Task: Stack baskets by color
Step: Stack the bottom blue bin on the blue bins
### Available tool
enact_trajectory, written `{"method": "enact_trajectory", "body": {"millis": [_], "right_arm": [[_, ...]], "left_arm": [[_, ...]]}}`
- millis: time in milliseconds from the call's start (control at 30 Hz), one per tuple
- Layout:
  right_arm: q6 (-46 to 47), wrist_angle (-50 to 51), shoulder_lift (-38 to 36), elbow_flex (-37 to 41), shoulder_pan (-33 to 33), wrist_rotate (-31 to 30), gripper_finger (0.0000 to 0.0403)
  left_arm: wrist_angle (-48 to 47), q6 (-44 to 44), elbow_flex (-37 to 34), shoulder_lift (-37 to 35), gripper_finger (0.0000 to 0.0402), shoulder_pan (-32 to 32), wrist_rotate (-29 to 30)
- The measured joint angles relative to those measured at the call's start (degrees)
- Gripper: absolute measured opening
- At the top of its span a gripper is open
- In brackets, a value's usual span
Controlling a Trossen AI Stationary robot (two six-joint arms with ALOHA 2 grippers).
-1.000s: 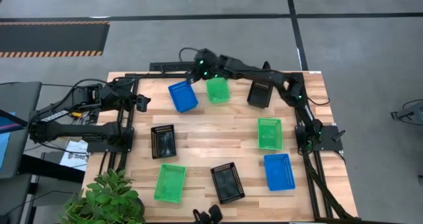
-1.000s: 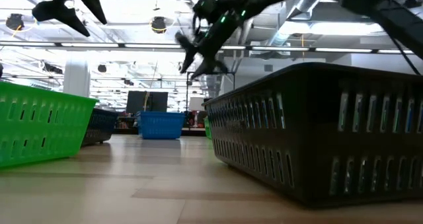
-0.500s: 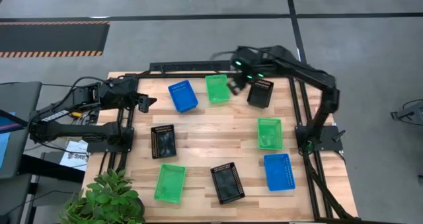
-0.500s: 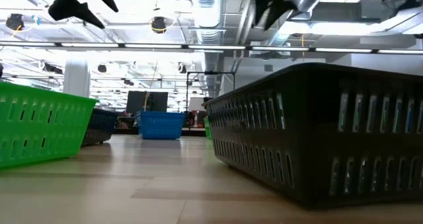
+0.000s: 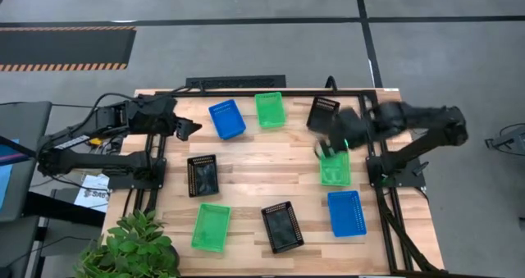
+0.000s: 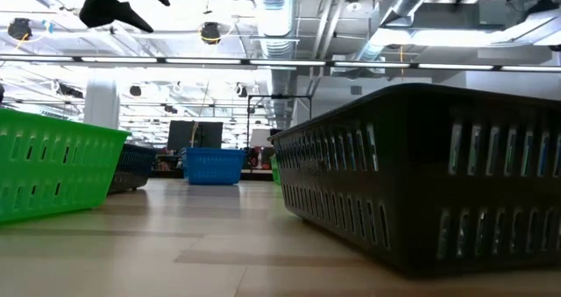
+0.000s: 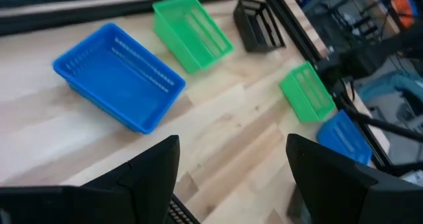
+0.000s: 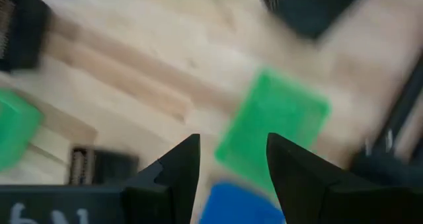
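- Nearest the front edge of the wooden worktop (image 5: pixel 262 167), seen from above, sit 3 baskets in a row: a green basket (image 5: pixel 211 227) toward the left, a black basket (image 5: pixel 282 227) in the middle and a blue basket (image 5: pixel 346 213) toward the right.
- Beyond them, in the middle band, a second black basket (image 5: pixel 203 175) lies on the left side and a second green basket (image 5: pixel 334 166) on the right side, well apart from each other.
- Over the far end of that right-hand green basket hangs the right gripper (image 5: pixel 330 146), its arm reaching in from the right edge of the worktop; its fingers (image 8: pixel 173 174) stand parted and grip nothing, with the green basket showing between them in the right wrist view.
- Along the far edge stand 3 more baskets: a second blue basket (image 5: pixel 227 119), a third green basket (image 5: pixel 269 110) just beside it, and a third black basket (image 5: pixel 322 114) farther right.
- All 8 baskets in view lie singly on the wood; none is stacked in another.
- Left of the far blue basket hangs the left gripper (image 5: pixel 186 129), near it but not touching, above the worktop's left edge; its fingers (image 7: pixel 149 171) are spread wide and empty.
- Off the near left corner stands a leafy green plant (image 5: pixel 131 245).
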State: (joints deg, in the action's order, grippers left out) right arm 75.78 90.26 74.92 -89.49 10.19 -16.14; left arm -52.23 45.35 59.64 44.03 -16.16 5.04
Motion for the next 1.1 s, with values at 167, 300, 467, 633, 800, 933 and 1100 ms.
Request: {"method": "enact_trajectory", "body": {"millis": [167, 300, 467, 633, 800, 933, 1100], "right_arm": [[19.33, -0.84, -3.00, 9.66, 12.46, 2.76, 0.0198], [29.83, -1.28, -2.35, 13.56, 20.80, 7.00, 0.0197], [37.02, -5.65, -0.38, 15.91, 27.81, 10.26, 0.0199], [41.65, -8.22, 2.38, 15.93, 32.57, 10.33, 0.0200], [43.83, -10.39, 5.13, 15.93, 36.00, 10.74, 0.0200], [44.42, -12.43, 6.44, 15.92, 37.61, 13.96, 0.0196], [44.42, -17.78, 7.51, 15.77, 38.42, 13.64, 0.0190]], "left_arm": [[0.20, -1.93, 0.00, 1.64, 0.0265, 0.02, -1.83], [0.29, -3.27, 0.00, 3.02, 0.0265, 0.02, -1.86], [0.42, -4.02, 0.00, 4.73, 0.0265, 0.02, -1.86], [1.40, -4.24, 0.00, 6.27, 0.0265, 0.02, -4.19], [2.98, -4.69, -0.02, 6.71, 0.0265, 0.02, -7.15], [2.92, -4.69, -0.02, 6.68, 0.0265, 0.02, -7.56], [2.93, -4.69, -0.02, 6.71, 0.0265, 0.02, -8.33]]}}
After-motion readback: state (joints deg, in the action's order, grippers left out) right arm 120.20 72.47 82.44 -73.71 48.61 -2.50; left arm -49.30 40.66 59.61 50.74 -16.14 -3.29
